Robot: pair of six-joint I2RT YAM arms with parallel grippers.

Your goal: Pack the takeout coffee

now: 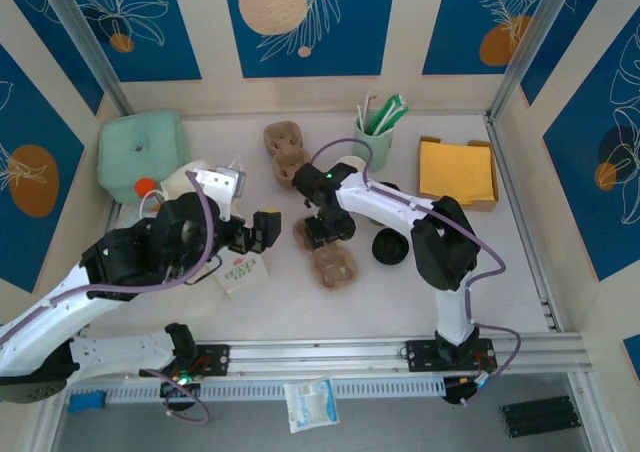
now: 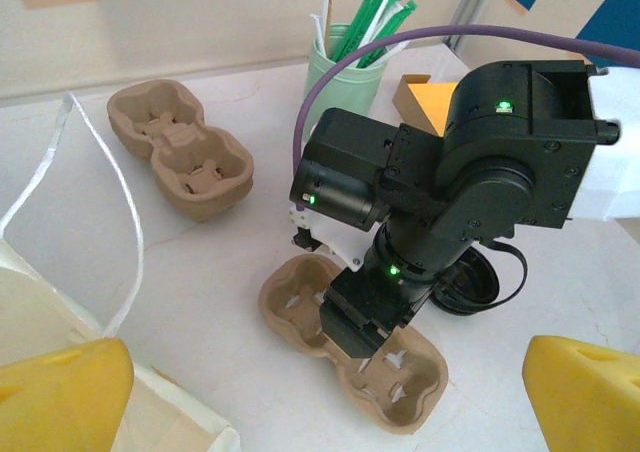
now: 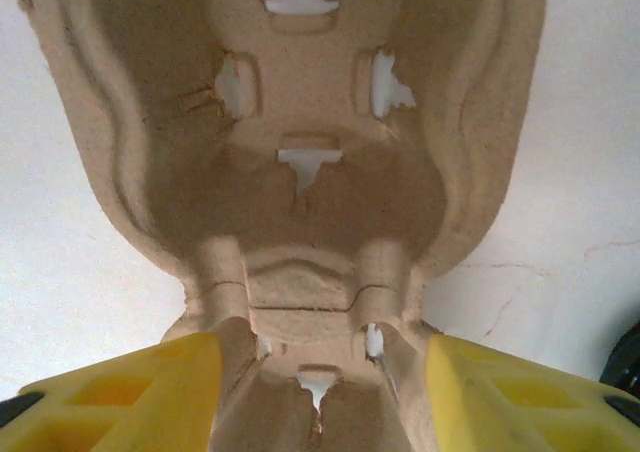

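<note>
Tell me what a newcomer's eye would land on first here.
The right pincer dominates mid-table. Its yellow fingers straddle the narrow waist of a brown pulp cup carrier, though whether they grip it is unclear. Behind it, a second carrier and a mint-green cup of straws sit near the back wall.
</note>
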